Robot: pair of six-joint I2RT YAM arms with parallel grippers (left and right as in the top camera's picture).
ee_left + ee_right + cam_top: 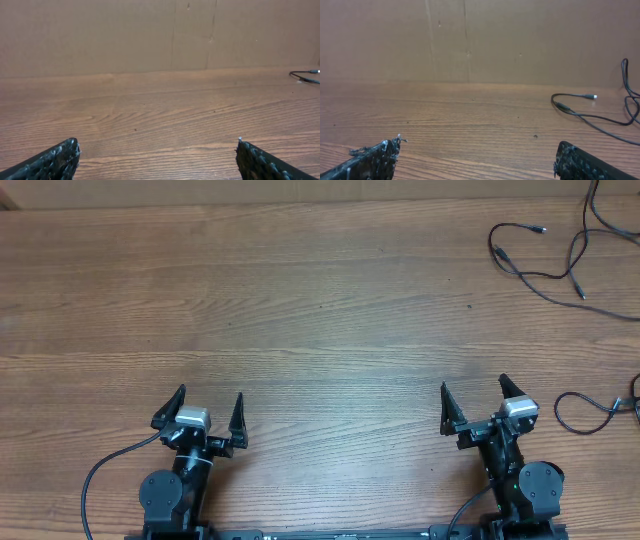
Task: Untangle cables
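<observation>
Where the cables point(545, 275) lie, at the far right corner of the counter point(300, 310), thin black cords are seen draped loosely over one another in the overhead view. Small plug ends point outward, and part of the run is cut off by the picture's top and right edges. A nearer loop point(578, 412) of thin black cord is seen at the right edge of the counter, just to the right of the right gripper point(473, 390) and apart from it. In the right wrist view one strand point(580, 114) is shown curving across the wood right of centre and ending in a pale tip point(593, 96); more strands are seen at the right border. In the left wrist view only a short stretch of cord point(305, 76) is visible at the far right edge.

The right gripper is released at the near right of the counter, its fingers spread wide, and bare wood is seen between them in its wrist view. The left gripper point(210, 398) is likewise released at the near left, well apart from the cables, with bare wood between its fingers. A plain brown wall point(150, 35) is seen behind the far edge of the counter in both wrist views.
</observation>
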